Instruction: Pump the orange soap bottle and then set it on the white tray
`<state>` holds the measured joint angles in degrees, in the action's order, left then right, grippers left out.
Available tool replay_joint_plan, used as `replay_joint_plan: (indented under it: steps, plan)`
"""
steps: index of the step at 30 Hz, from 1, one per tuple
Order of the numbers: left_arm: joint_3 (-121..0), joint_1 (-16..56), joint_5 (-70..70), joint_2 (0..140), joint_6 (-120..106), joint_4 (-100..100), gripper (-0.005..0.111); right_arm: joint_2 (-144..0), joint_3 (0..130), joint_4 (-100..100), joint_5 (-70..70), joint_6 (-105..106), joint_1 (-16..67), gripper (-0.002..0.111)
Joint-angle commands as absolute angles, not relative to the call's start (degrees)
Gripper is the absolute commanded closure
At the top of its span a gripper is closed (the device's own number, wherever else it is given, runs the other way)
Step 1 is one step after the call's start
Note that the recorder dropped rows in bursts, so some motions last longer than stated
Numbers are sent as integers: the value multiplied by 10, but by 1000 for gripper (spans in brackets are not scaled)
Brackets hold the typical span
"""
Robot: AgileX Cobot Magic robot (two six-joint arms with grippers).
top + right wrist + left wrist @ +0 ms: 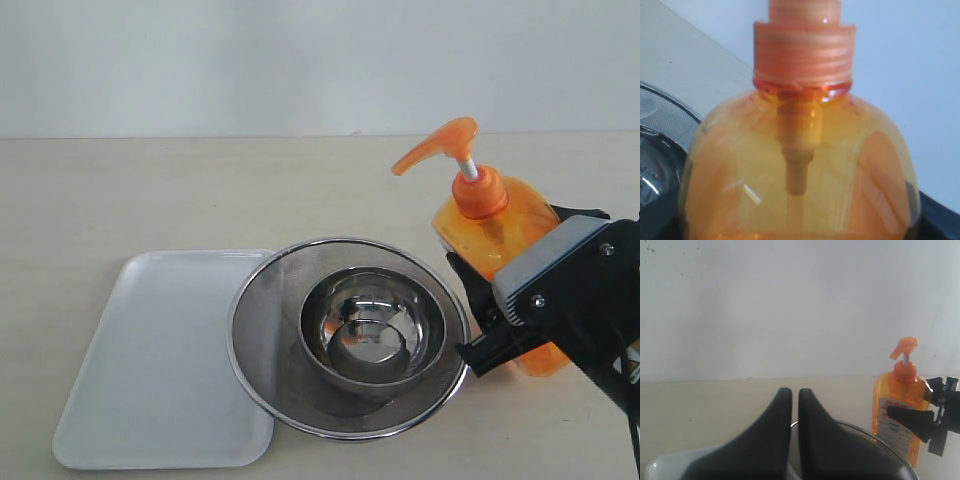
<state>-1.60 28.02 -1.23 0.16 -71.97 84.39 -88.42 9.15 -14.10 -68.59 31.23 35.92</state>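
The orange soap bottle (pixel 500 225) leans slightly at the right of the table, its pump head (pixel 440 145) raised on the white stem and pointing left. My right gripper (pixel 520 250) is shut on the bottle's body, with black fingers (pixel 468 280) on both sides. In the right wrist view the bottle (pixel 800 165) fills the picture and hides the jaws. The white tray (pixel 160 370) lies flat at the left with nothing on it. My left gripper (pixel 795 392) is shut on nothing, raised and well short of the bottle (pixel 897 405); it does not show in the exterior view.
A round steel mesh strainer (pixel 250 300) holding a shiny steel bowl (pixel 372 325) sits between tray and bottle, overlapping the tray's right edge. Its rim (pixel 865 432) curves just behind my left fingers. A plain wall runs along the back.
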Motion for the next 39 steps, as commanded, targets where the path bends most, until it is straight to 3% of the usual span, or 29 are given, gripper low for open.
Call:
replay_joint_plan:
  steps: [1, 11, 20, 30, 33, 39]
  plan:
    - [-15, 213, -15, 0, -715, 846, 102, -878, 93, -143, -700, 316, 360, 108]
    - [-15, 66, -14, 0, -715, 846, 102, -878, 93, -170, -700, 246, 360, 108]
    - [-15, 39, -13, 0, -715, 846, 102, -878, 93, -244, -682, 72, 360, 108]
    - [-15, 23, -13, 0, -715, 846, 102, -878, 93, -260, -663, 32, 360, 108]
    - [-15, 23, -13, 0, -715, 846, 102, -878, 93, -259, -659, 32, 360, 98]
    - [-15, 23, -13, 0, -715, 846, 102, -878, 93, -253, -644, 31, 360, 60]
